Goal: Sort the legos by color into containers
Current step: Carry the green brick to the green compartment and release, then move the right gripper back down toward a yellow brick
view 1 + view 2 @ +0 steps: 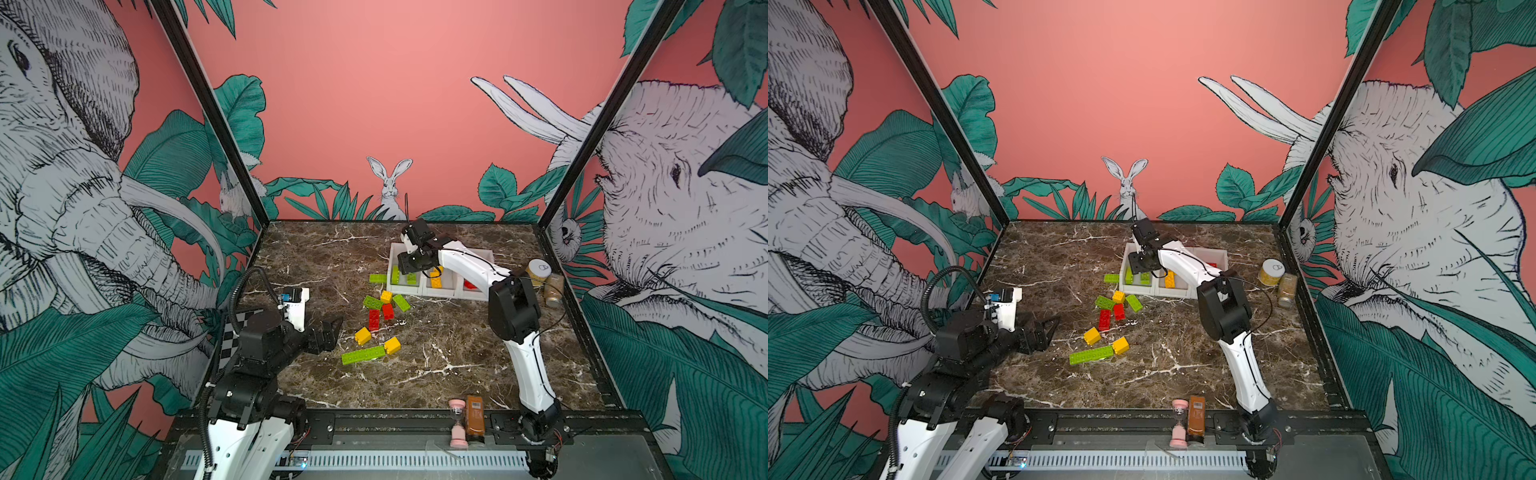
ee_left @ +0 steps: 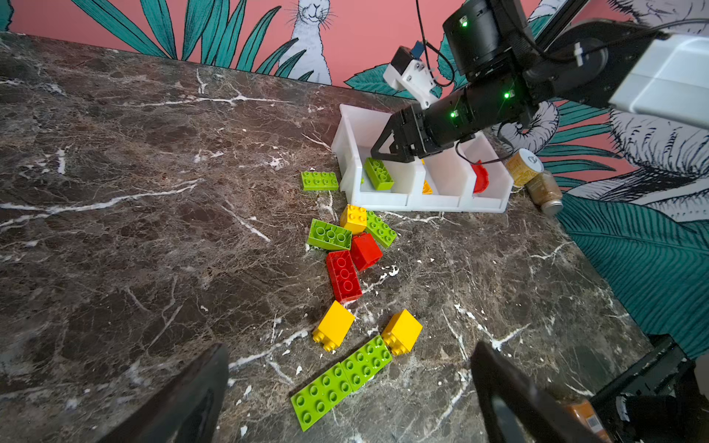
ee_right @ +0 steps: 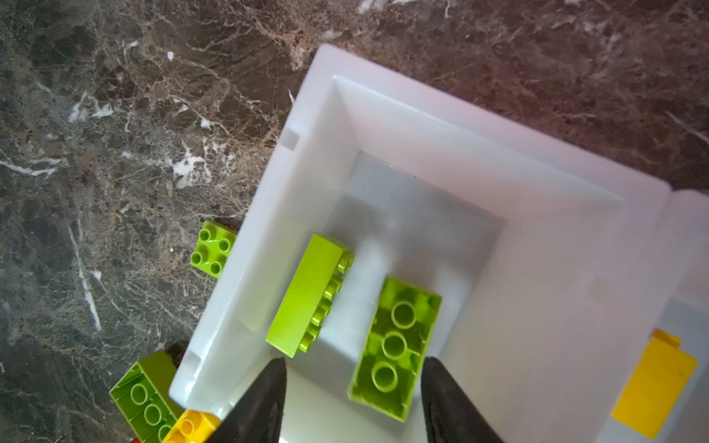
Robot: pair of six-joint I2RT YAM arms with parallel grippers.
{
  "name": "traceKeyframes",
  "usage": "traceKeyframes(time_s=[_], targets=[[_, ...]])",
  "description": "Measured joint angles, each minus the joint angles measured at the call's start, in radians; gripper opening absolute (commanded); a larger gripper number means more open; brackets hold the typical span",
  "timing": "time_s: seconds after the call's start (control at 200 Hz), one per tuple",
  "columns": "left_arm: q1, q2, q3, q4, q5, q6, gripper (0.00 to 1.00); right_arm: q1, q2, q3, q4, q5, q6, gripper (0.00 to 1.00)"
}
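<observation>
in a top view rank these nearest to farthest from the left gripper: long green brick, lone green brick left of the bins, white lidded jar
From the left gripper:
1. long green brick, right beside it
2. lone green brick, left of the bins
3. white-lidded jar, far right edge

Dark brown marble tabletop (image 1: 436,374), white veins. Three joined white plastic bins (image 1: 440,291). Loose chunky studded plastic bricks: lime green long plate (image 1: 363,354), yellow cube bricks (image 1: 363,336), red rectangular bricks (image 1: 374,319), more lime green. In the bins: lime green bricks (image 3: 395,349), yellow brick (image 3: 656,387), red curved piece (image 2: 479,176). Walls (image 1: 374,104) salmon pink, teal leaves, black-and-white line-drawn elephants and rabbit (image 1: 390,183). Pink plastic hourglass (image 1: 458,424). Brown bottle (image 1: 475,417), orange label. Yellowish round jar (image 1: 539,270), white lid. Robot arms (image 1: 528,365) white, black joints. Black-and-white checkerboard panel (image 1: 230,345).
</observation>
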Motion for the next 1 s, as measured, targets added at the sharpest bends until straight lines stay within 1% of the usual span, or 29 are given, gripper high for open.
traceKeyframes(time_s=[0.12,0.25,0.38,0.49,0.62,0.74,0.87,1.0], targets=[[0.000,0.000,0.000,0.000,0.000,0.000,0.99,0.008,-0.069,-0.058,-0.011,-0.008,-0.009,0.60],[0.000,0.000,0.000,0.000,0.000,0.000,0.99,0.030,-0.263,-0.217,-0.011,-0.011,-0.003,0.60],[0.000,0.003,0.000,0.000,0.001,0.000,0.99,0.108,-0.495,-0.407,0.027,-0.001,0.037,0.61],[0.000,0.005,0.000,0.000,0.000,0.000,0.99,0.196,-0.602,-0.528,0.061,0.005,0.084,0.61],[0.000,0.014,0.000,0.000,0.000,0.000,0.99,0.296,-0.609,-0.621,0.076,0.015,0.128,0.63],[0.000,0.022,0.000,0.000,0.000,0.000,0.99,0.367,-0.572,-0.639,0.064,0.040,0.153,0.65],[0.000,0.021,0.000,0.000,0.000,0.000,0.99,0.418,-0.536,-0.639,0.066,0.063,0.179,0.66],[0.000,0.022,0.000,0.000,0.001,0.000,0.99,0.444,-0.489,-0.638,0.077,0.076,0.195,0.66]])
